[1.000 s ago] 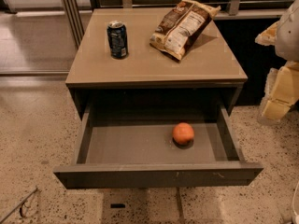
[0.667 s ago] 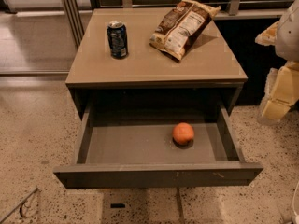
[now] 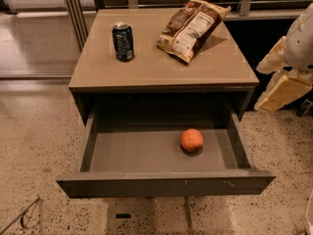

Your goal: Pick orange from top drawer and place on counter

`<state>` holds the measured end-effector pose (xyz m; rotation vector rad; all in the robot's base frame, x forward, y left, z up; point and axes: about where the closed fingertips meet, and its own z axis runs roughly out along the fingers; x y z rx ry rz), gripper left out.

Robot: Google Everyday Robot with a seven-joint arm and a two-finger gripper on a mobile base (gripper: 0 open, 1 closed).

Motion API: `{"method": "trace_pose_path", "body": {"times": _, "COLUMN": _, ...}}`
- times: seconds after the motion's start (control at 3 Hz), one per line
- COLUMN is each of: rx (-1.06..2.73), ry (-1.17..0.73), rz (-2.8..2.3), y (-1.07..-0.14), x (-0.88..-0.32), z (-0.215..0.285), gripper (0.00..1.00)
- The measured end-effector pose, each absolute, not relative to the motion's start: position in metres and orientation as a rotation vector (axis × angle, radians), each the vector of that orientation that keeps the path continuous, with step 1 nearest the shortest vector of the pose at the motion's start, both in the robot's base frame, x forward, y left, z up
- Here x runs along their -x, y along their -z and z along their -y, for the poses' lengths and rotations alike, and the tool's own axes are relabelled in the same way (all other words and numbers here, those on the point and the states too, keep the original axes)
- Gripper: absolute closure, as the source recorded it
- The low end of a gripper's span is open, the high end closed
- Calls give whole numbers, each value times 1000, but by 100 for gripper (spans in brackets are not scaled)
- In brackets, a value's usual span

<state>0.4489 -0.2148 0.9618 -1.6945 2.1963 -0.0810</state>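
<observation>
Orange sits on the grey floor of the top drawer, right of the drawer's centre, nearer its right wall than its left and about midway front to back. It touches no wall. Gripper hangs outside the drawer, beyond its right wall and above it, beside the counter's right edge and well apart from the orange. Its two cream fingers are spread, with nothing between them. Drawer is pulled fully out, front panel toward the camera. The floor to the left of the orange is bare, and the space over it is uncovered except at the back, where the counter overhangs in shadow. Above the drawer, on the counter: a soda can upright toward the left, a snack bag leaning back toward the right rear. Only the arm's last pale segment shows, entering from the right frame edge, with the fingers angled down and left toward the drawer's right corner.
</observation>
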Motion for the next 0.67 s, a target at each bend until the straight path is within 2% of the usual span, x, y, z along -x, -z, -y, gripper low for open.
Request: {"method": "trace_pose_path", "body": {"times": 0.67, "rx": 1601, "ry": -26, "rz": -2159, "y": -888, "x": -480, "z": 214, "gripper": 89}}
